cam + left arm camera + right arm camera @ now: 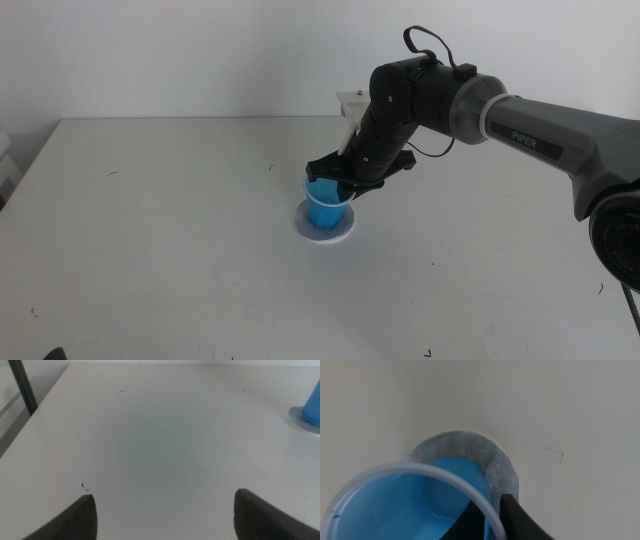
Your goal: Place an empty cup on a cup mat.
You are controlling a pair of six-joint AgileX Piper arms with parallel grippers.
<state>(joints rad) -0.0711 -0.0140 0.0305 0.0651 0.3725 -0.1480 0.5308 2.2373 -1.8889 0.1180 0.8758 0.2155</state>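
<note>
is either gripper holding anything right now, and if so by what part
The right gripper holds the cup by its rim, one jaw inside and one outside, over the mat. The left gripper is open and holds nothing.

Near the middle of the frame I see the right gripper closed on the rim of the cup, its arm reaching in from the right edge. The cup stands upright on the cup mat, which lies flat on the white bench.
</note>
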